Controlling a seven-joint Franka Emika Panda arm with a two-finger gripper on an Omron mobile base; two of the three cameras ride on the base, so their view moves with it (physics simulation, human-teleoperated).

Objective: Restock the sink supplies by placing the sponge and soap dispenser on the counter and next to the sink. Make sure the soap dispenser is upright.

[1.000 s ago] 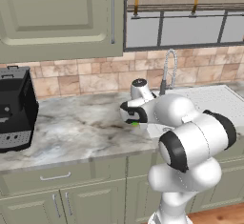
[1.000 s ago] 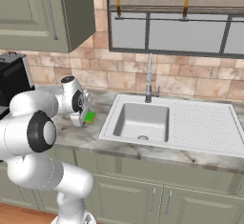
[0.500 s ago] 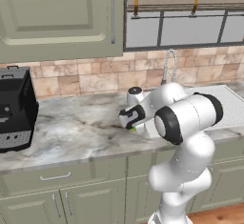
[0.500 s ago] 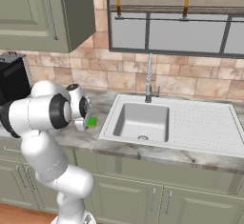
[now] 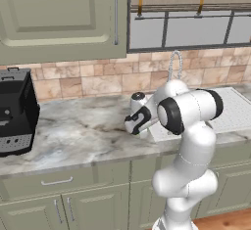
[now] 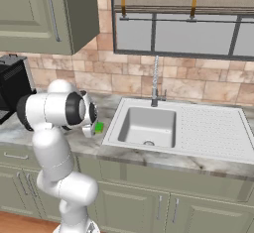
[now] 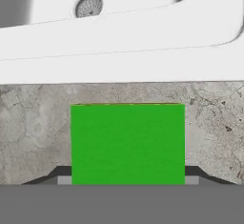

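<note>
One item, the flat bright green sponge (image 7: pixel 127 143), now sits low over the veined marble counter (image 7: pixel 33 127) just beside the white sink (image 7: pixel 119 51); you see the gripper (image 7: pixel 127 180) still pinching it, so release remains.

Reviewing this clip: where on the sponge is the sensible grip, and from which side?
Across the two long side faces of the sponge, coming from above: it lies flat on the counter beside the sink, so only its thin edges offer opposing surfaces.
</note>
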